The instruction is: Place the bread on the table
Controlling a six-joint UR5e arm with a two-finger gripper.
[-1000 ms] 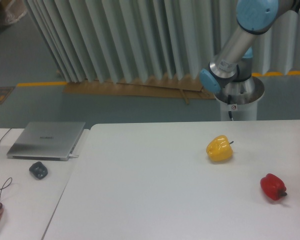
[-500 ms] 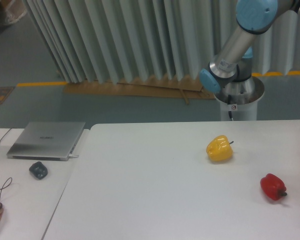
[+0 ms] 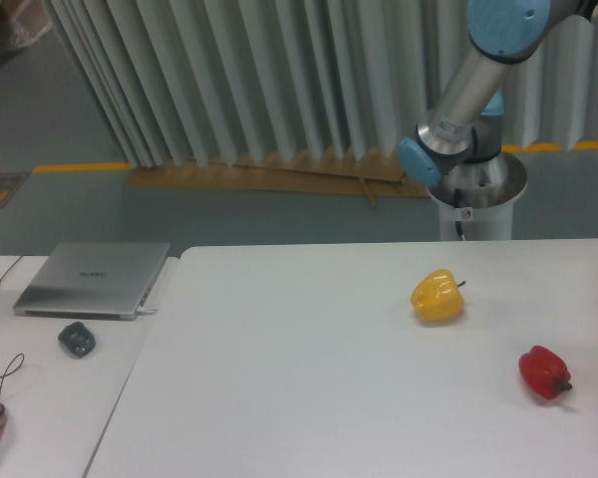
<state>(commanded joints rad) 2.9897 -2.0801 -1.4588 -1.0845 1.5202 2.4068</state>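
This looks like a robotics lab or test room rather than a home. A grey-and-blue industrial robot arm [image 3: 468,90] stands on a round pedestal base [image 3: 475,204] behind a plain white table [image 3: 309,378]. Beside it, a white desk [image 3: 50,388] carries a closed silver laptop [image 3: 93,279], a dark mouse [image 3: 77,340] and cables. The floor is bare grey concrete with a yellow safety line [image 3: 85,166], and pale pleated curtains [image 3: 249,80] screen off the back.

The silver tubular robot arm [image 3: 468,85] carries light-blue plastic joint caps [image 3: 506,22] and sits on a round silver metal base [image 3: 478,189] (small white sticker with red mark on front).
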